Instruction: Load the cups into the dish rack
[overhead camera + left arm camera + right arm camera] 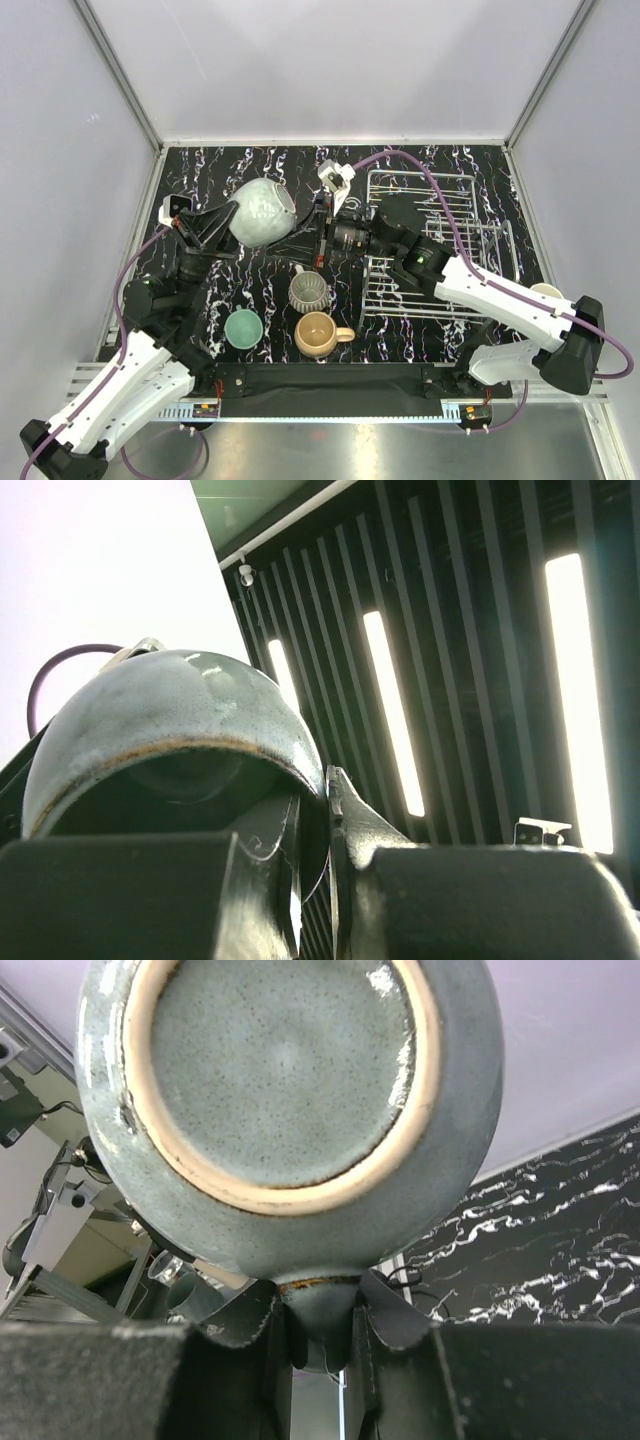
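Left gripper [232, 218] clamping grey-green cup [262, 208], black marbled table [480, 165], white walls [350, 70]

The glazed grey-green ceramic cup [290, 1090] runs off the right wrist view's twelve-o'clock edge; the black-and-white right arm [420, 258] hides the nine-o'clock side of the silver wire dish rack [482, 240].

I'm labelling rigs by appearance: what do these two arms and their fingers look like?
The left arm and right arm match: white shells on the lower links, black joints and forearms, a purple cable looping along each. A green light glows on the right forearm. The fingers are black.
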Tool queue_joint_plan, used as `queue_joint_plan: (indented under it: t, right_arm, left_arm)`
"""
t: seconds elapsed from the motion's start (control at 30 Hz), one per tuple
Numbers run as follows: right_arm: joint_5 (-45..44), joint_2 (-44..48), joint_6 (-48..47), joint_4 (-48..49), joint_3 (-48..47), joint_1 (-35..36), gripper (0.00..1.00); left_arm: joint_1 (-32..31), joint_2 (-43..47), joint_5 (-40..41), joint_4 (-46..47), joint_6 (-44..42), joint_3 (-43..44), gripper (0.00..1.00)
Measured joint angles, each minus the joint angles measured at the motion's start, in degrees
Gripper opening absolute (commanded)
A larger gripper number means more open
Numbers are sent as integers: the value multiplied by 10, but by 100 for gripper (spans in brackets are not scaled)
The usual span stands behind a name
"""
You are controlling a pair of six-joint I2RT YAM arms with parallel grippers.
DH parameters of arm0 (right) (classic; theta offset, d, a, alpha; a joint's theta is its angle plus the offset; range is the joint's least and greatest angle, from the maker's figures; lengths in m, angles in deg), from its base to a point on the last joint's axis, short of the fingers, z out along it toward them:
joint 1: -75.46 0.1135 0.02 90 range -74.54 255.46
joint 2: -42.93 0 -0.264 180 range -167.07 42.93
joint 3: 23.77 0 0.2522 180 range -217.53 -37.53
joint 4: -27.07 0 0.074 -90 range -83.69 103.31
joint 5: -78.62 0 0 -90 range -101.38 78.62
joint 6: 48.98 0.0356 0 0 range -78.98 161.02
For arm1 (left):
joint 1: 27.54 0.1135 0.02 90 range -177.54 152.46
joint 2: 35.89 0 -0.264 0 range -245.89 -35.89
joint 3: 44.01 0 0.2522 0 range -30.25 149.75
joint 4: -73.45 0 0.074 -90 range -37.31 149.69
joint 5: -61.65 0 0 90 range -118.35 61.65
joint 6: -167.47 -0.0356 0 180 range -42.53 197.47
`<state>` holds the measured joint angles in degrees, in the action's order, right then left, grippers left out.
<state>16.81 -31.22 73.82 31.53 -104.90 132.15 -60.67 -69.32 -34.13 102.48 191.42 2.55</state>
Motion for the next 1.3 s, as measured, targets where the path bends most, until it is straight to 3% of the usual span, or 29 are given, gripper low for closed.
queue_joint_plan:
  t: [0.03,0.07,0.1,0.13,0.23,0.37,0.6,0.8,0.93,1.3]
  right_arm:
    - [-2,0,0,-8,-3,0,0]
    - [-4,0,0,-17,-7,0,0]
    - [-6,1,-1,-26,-9,0,0]
    - [-11,3,-3,-37,-10,0,0]
    - [-40,16,-17,-95,-15,2,0]
    - [-90,46,-44,-193,-16,2,0]
    - [-177,118,-110,-365,-19,-35,0]
    - [-246,184,-190,-508,-54,-145,0]
    - [-292,205,-255,-561,-96,-186,0]
    - [-357,204,-347,-635,-150,-189,0]
  left_arm:
    - [0,0,0,0,1,-2,2]
    - [0,0,0,1,2,-4,11]
    - [0,1,1,0,2,-5,25]
    - [0,4,0,-5,1,-6,46]
    - [0,13,-7,-35,-17,-7,70]
    - [1,37,-19,-129,-60,-7,88]
    - [0,41,-57,-236,-125,-5,99]
    - [0,36,-78,-320,-202,30,99]
    - [0,28,-85,-347,-252,54,99]
    - [-1,-82,-163,-342,-326,92,93]
